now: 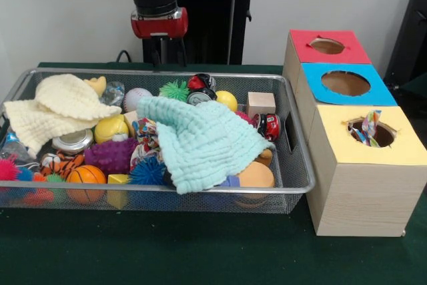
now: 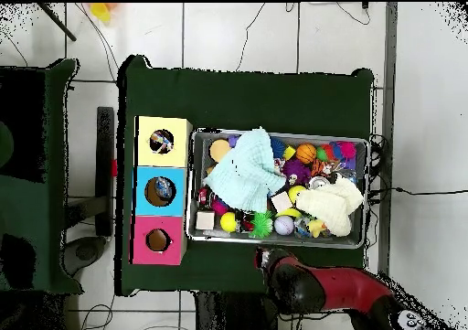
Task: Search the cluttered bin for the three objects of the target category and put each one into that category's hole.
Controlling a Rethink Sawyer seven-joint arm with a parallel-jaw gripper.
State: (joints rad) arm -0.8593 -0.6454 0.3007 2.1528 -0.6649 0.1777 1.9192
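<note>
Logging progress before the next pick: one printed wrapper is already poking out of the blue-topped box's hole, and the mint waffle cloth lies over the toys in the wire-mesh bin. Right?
Not quite. The front view shows the crumpled printed wrapper sticking out of the yellow-topped wooden box, not the blue-topped one. The mint waffle cloth does lie over toys in the silver wire-mesh bin.

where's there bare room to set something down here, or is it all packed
The bin is packed, with the mint cloth and cream cloth draped over the toys. Bare green table runs along the bin's near side in the front view and continues before the boxes. A narrow strip separates bin and boxes.
</note>
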